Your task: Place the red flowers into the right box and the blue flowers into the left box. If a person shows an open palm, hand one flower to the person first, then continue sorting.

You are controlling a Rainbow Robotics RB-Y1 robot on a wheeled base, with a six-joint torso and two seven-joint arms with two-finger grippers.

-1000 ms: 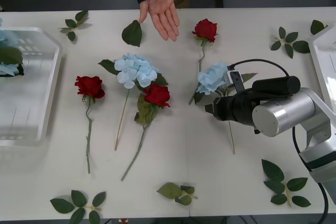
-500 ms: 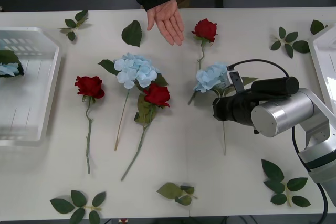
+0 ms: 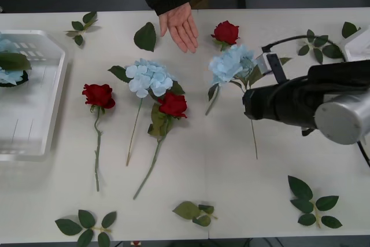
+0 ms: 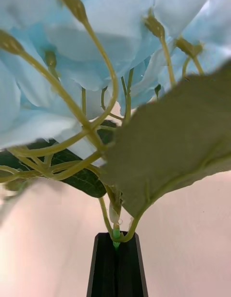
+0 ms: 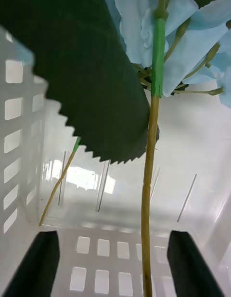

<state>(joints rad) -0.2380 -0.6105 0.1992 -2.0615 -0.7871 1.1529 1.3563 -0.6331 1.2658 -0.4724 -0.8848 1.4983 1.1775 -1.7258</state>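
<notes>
front view: right gripper [image 3: 250,103] holds a pale blue hydrangea [image 3: 230,63] off the white table [image 3: 191,189], fluffy head toward the person's open palm [image 3: 180,26], thin tan stem trailing back toward the robot; two red roses [image 3: 99,95] and another blue cluster [image 3: 148,77] lie mid-table, a third rose near the palm. right wrist view: black fingers [image 4: 116,270] pressed together, pinching the green-taped stem base under matte petals and a big leaf. left wrist view: left gripper's black fingers [image 5: 33,264] spread, above a blue flower [image 5: 159,42] lying in the slotted left box [image 5: 101,273].

Blue flower [image 3: 230,63] lifted – person's open palm [image 3: 181,26] near
</notes>
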